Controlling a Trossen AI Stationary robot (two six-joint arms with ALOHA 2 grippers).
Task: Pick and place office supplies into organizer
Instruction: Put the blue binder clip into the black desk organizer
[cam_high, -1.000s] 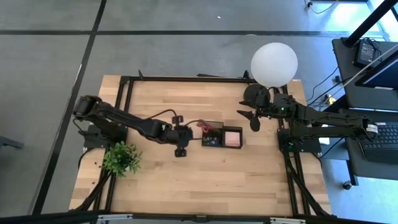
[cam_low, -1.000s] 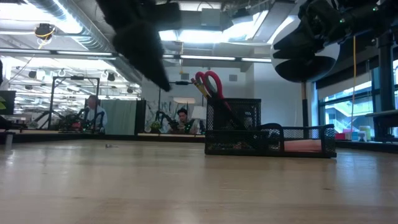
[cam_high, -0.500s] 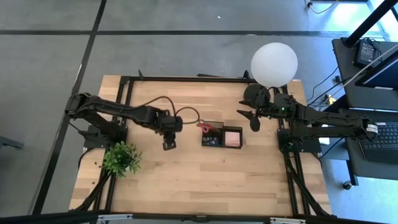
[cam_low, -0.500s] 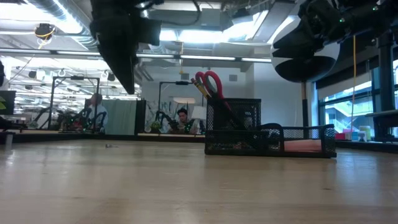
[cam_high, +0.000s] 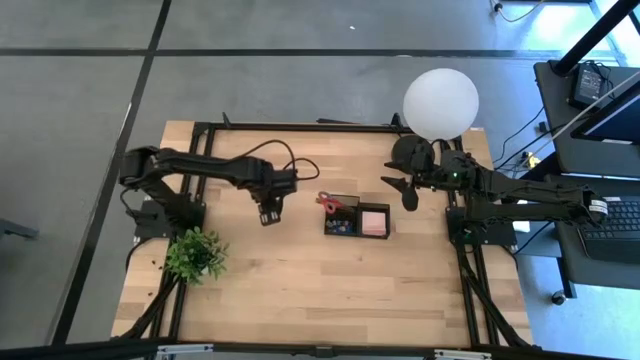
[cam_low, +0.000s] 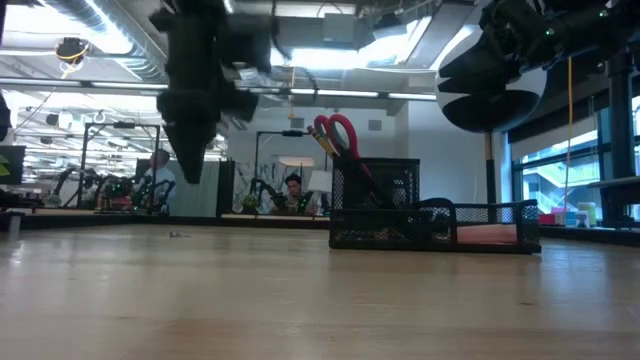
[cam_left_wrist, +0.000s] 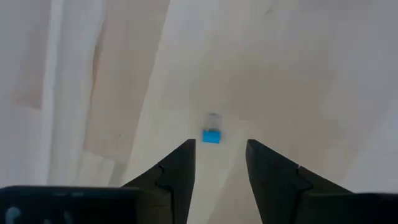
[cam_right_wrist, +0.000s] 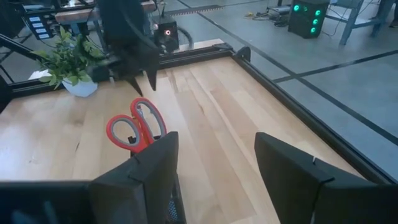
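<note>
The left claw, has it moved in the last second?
Yes. The left gripper has drawn away from the black organizer, toward the table's left and back side, and now hovers above a small blue binder clip.

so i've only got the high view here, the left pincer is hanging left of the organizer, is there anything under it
Observer: Yes. The left wrist view shows a small blue binder clip on the wood, just ahead of the left pincer, whose fingers are open.
Operator: is it touching it
Observer: No, the low view shows that pincer well above the table.
Operator: and what's in the organizer
Observer: Red-handled scissors stand upright in the tall cup of the organizer.
</note>
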